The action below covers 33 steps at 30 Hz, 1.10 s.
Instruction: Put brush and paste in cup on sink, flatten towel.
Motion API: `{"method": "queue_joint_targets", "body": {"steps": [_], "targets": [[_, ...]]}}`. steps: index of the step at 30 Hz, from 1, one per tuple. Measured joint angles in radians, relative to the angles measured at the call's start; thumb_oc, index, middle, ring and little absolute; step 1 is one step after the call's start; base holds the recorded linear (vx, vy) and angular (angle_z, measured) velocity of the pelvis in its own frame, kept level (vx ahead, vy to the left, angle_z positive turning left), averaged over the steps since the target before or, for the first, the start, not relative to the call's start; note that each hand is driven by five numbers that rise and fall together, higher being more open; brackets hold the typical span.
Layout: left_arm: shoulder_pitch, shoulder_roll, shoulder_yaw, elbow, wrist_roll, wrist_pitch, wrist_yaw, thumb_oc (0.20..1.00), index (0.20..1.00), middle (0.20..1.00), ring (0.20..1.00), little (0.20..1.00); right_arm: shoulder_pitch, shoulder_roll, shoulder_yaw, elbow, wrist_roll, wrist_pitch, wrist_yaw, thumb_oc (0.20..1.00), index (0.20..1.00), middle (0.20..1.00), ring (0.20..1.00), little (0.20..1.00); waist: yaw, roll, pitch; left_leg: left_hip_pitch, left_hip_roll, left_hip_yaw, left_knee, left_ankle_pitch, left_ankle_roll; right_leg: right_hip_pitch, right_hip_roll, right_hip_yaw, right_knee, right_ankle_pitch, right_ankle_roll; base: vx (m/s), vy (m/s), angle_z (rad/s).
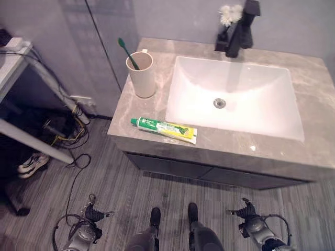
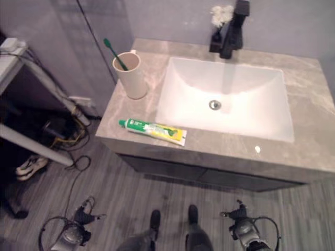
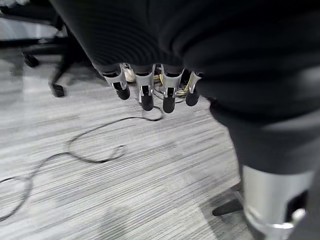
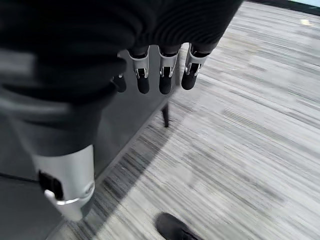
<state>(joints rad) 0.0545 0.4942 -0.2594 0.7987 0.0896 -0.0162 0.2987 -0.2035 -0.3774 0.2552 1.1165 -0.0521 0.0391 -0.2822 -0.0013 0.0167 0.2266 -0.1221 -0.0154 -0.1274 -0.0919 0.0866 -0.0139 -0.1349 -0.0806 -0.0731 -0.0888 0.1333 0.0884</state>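
Left hand (image 3: pixel 150 90): low, near, over grey plank floor (image 3: pixel 125 180); fingers hang relaxed, holding nothing. Right hand (image 4: pixel 160 70): low, near right, same state, empty.
Both hands well apart from counter (image 1: pixel 314 104).
Toothpaste tube (image 1: pixel 163 129): flat along counter's near edge, left of centre, green cap to left; green-yellow print too small to read.
Basin (image 1: pixel 235 97): white, centre; bare stone to its right.
Cup (image 1: pixel 141 73): beige, upright, far left, near counter's left edge.
Green toothbrush (image 1: pixel 127 52): standing in cup, leaning left.
Black tap (image 1: pixel 243 26): far, behind basin.
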Motion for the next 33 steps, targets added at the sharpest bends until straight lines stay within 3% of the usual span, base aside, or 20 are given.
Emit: {"method": "queue_joint_targets", "body": {"steps": [3,4,8,12,15,18,20,22,24,33], "targets": [[0.09,0.085,-0.001,-0.188,0.01,-0.009,-0.01,1.0,1.0,1.0,1.0,1.0,-0.017,-0.037,-0.01,0.041,-0.001,0.003,0.0,1.0,1.0,1.0,1.0,1.0,0.021,0.013,-0.002,0.0,0.027,-0.014,0.002,0.007,-0.024,0.009,0.022,-0.047,-0.001,-0.015,-0.016,0.08,-0.095,0.34],[0.131,0.137,0.008,-0.265,0.02,-0.04,-0.012,1.0,1.0,1.0,1.0,1.0,-0.012,-0.065,-0.013,0.05,-0.004,0.004,-0.001,1.0,1.0,1.0,1.0,1.0,0.026,0.023,-0.004,0.005,0.032,-0.029,0.002,0.008,-0.029,0.02,0.026,-0.06,-0.001,-0.017,-0.019,0.06,-0.071,0.22],[0.223,0.234,0.094,-0.425,0.033,-0.072,-0.033,1.0,1.0,1.0,1.0,1.0,-0.009,-0.091,-0.02,0.091,-0.042,0.004,0.001,1.0,1.0,1.0,1.0,1.0,0.045,0.034,-0.01,0.021,0.032,-0.035,0.001,0.001,-0.038,0.039,0.027,-0.072,0.0,-0.035,-0.019,0.06,-0.052,0.1],[0.323,0.4,0.223,-0.625,0.027,-0.107,-0.049,1.0,1.0,1.0,1.0,1.0,0.033,-0.091,-0.033,0.113,-0.111,0.01,0.009,1.0,1.0,1.0,1.0,1.0,0.072,0.057,-0.02,0.027,0.021,-0.062,0.0,-0.003,-0.043,0.06,0.016,-0.098,0.0,-0.041,-0.017,0.06,-0.028,0.18],[0.342,0.409,0.301,-0.663,0.025,-0.116,-0.046,1.0,1.0,1.0,1.0,1.0,0.053,-0.089,-0.037,0.114,-0.12,0.012,0.022,1.0,1.0,1.0,1.0,1.0,0.073,0.075,-0.033,0.032,0.011,-0.063,0.0,-0.006,-0.04,0.067,0.006,-0.1,0.0,-0.049,-0.007,0.04,-0.003,0.08],[0.337,0.375,0.361,-0.697,-0.086,-0.111,-0.07,1.0,1.0,1.0,1.0,1.0,0.054,-0.073,-0.037,0.111,-0.123,0.026,0.037,1.0,1.0,1.0,1.0,1.0,0.072,0.086,-0.042,0.033,0.005,-0.06,0.0,-0.007,-0.038,0.067,-0.001,-0.099,-0.006,-0.047,-0.006,0.01,0.012,0.0],[0.339,0.425,0.364,-0.776,-0.093,-0.109,-0.086,1.0,1.0,1.0,1.0,1.0,0.057,-0.066,-0.037,0.111,-0.125,0.035,0.048,1.0,1.0,1.0,1.0,1.0,0.074,0.084,-0.043,0.032,0.004,-0.058,0.0,-0.007,-0.037,0.065,-0.003,-0.097,-0.008,-0.046,-0.006,0.0,0.044,-0.02],[0.338,0.526,0.406,-0.902,-0.104,-0.125,-0.091,1.0,1.0,1.0,1.0,1.0,0.063,-0.065,-0.036,0.102,-0.13,0.036,0.058,1.0,1.0,1.0,1.0,1.0,0.071,0.083,-0.044,0.031,0.0,-0.042,0.0,-0.008,-0.036,0.054,-0.007,-0.076,-0.008,-0.044,0.0,-0.01,0.035,-0.21],[0.339,0.56,0.444,-0.948,-0.123,-0.138,-0.098,1.0,1.0,1.0,1.0,1.0,0.062,-0.064,-0.036,0.095,-0.13,0.037,0.071,1.0,1.0,1.0,1.0,1.0,0.073,0.086,-0.048,0.024,0.0,-0.023,0.0,-0.011,-0.032,0.039,-0.008,-0.06,-0.004,-0.038,0.005,-0.03,0.025,-0.33],[0.212,0.595,0.424,-1.042,-0.198,-0.155,-0.174,1.0,1.0,1.0,1.0,1.0,0.103,-0.055,-0.036,0.101,-0.121,0.054,0.094,1.0,1.0,1.0,1.0,1.0,-0.007,0.084,-0.057,0.003,0.001,0.068,0.0,-0.016,-0.017,-0.022,-0.003,0.03,0.0,-0.007,0.006,0.0,0.028,-0.31]]}}
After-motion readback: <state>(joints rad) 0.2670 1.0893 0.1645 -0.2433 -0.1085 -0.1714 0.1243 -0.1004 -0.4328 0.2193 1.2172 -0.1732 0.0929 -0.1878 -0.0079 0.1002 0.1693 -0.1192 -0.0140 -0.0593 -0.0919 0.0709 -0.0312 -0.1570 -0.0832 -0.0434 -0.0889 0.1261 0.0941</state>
